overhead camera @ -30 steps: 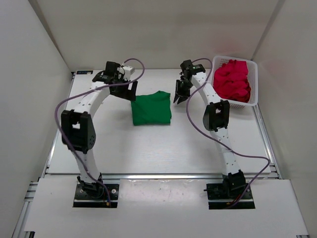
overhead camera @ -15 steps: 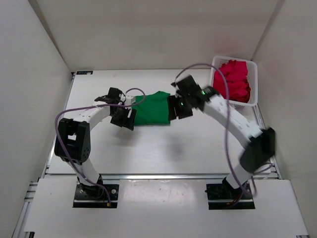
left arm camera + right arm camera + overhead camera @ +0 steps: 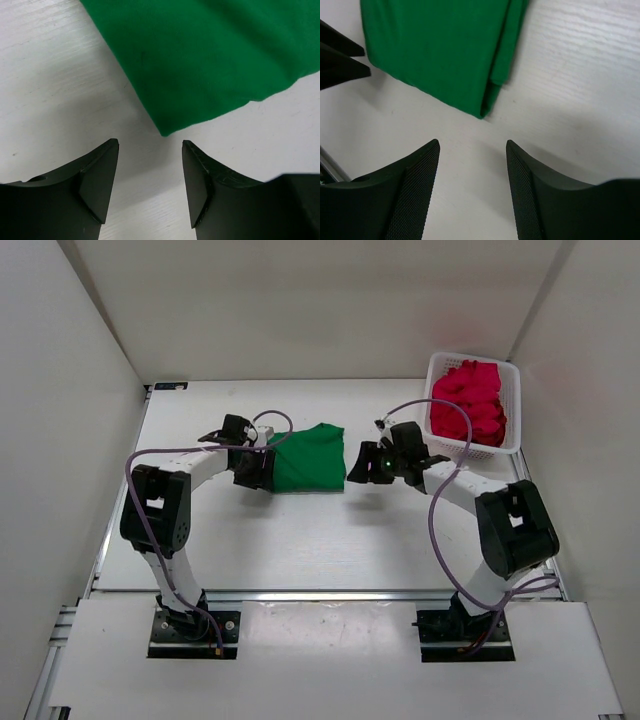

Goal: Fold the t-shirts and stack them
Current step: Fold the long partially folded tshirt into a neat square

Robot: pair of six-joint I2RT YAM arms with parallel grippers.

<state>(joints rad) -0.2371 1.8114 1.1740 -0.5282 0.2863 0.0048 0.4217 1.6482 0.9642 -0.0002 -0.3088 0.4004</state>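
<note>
Two pincers flanking one folded green shirt

One green t-shirt (image 3: 310,457) is lying folded flat on the table (image 3: 300,530), mid-bench toward the far edge. Left gripper (image 3: 260,469) is sitting low at the shirt's left side, fingers spread, gripping nothing, a cloth corner just ahead of the gap. Right gripper (image 3: 353,462) is sitting at the shirt's right side, likewise spread and empty, facing a folded corner. One white mesh basket (image 3: 512,412) is standing in the far right corner, holding a heap of red t-shirts (image 3: 470,405); their number cannot be told.

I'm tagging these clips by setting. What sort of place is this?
Likely a robotics lab cell: a white table boxed in by white panels, with a left arm and right arm bolted on.
</note>
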